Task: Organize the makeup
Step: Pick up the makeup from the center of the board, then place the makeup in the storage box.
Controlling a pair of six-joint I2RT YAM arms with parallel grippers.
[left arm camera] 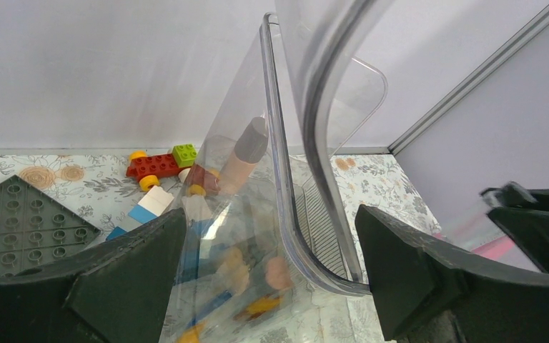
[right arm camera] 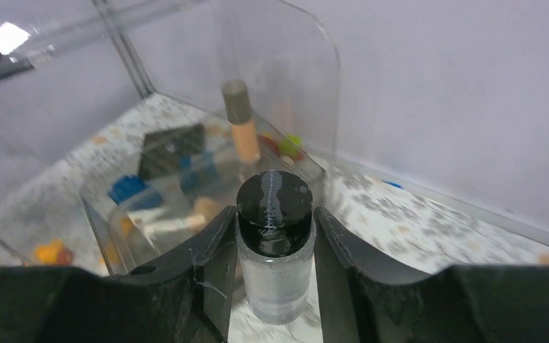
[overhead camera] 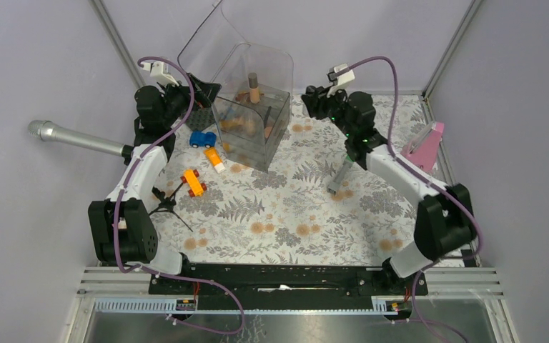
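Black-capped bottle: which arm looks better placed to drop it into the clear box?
Right, probably: the right gripper holds the bottle, facing the clear box; the left gripper stands open astride the box's wall.

The tabletop (overhead camera: 293,214) carries a grey fern-and-flower print. A clear organiser box (overhead camera: 257,146) stands at rear centre. To its left lie a dark studded baseplate (left arm camera: 28,221), a blue toy car (overhead camera: 201,138), an orange tube with a white cap (overhead camera: 215,159) and an orange toy car (overhead camera: 194,183). A grey tube (overhead camera: 337,184) rests right of centre. A black tripod (overhead camera: 170,205) stands near the left edge.
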